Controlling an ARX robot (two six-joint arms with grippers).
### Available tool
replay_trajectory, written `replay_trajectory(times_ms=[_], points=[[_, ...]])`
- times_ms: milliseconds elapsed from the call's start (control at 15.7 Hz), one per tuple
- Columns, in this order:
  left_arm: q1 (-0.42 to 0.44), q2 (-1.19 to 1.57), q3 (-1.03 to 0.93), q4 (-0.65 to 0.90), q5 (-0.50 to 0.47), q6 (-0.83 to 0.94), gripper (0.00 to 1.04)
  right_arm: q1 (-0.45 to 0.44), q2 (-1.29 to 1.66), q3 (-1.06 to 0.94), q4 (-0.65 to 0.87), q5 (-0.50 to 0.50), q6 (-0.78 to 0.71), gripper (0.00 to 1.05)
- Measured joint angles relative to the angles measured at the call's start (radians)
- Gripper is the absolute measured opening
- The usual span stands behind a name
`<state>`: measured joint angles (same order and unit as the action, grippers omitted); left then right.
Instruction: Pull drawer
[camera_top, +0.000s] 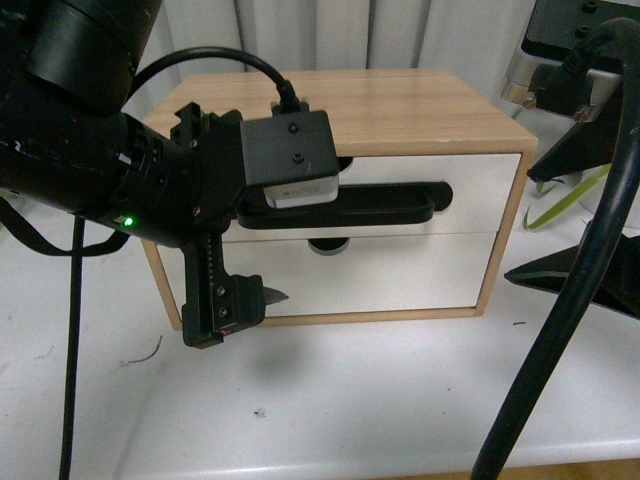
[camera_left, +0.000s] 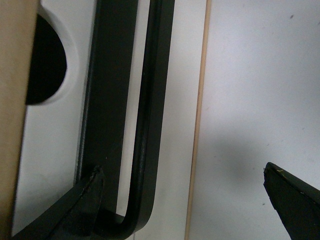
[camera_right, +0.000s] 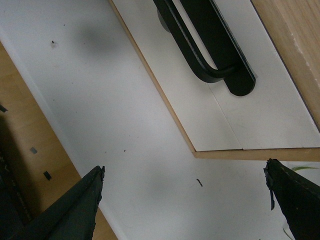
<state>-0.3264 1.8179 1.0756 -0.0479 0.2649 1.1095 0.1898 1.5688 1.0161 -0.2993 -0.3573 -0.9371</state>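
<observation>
The drawer (camera_top: 480, 180) is the upper one in a light wood cabinet (camera_top: 400, 105). Its front is white, with a long black bar handle (camera_top: 400, 207) and a half-round notch (camera_left: 45, 60) in the top edge; it looks shut. My left gripper (camera_top: 262, 255) is open at the handle's left end. In the left wrist view the left gripper (camera_left: 185, 195) has one fingertip (camera_left: 90, 200) against the handle's bend (camera_left: 150, 100) and the other out over the table. My right gripper (camera_right: 184, 172) is open over the table near the cabinet's lower right corner, holding nothing.
Below sits a second white drawer front (camera_top: 400, 270) without a handle. The cabinet stands on a white table (camera_top: 350, 400). A thick black cable (camera_top: 560, 330) crosses the right foreground. A green strip (camera_top: 570, 200) lies right of the cabinet.
</observation>
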Motion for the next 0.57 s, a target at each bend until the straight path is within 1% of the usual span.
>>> replay_trajectory(times_ms=[255, 383, 574], points=[[0.001, 0.041, 0.027, -0.037, -0.019, 0.077, 0.98, 0.001, 0.01, 0.029, -0.026, -0.03, -0.004, 0.98], [0.004, 0.042, 0.036, -0.06, -0.017, 0.094, 0.98, 0.016, 0.066, 0.094, -0.04, -0.055, -0.004, 0.98], [0.011, 0.042, 0.049, -0.089, 0.008, 0.097, 0.98, 0.055, 0.221, 0.228, -0.107, -0.061, -0.033, 0.98]])
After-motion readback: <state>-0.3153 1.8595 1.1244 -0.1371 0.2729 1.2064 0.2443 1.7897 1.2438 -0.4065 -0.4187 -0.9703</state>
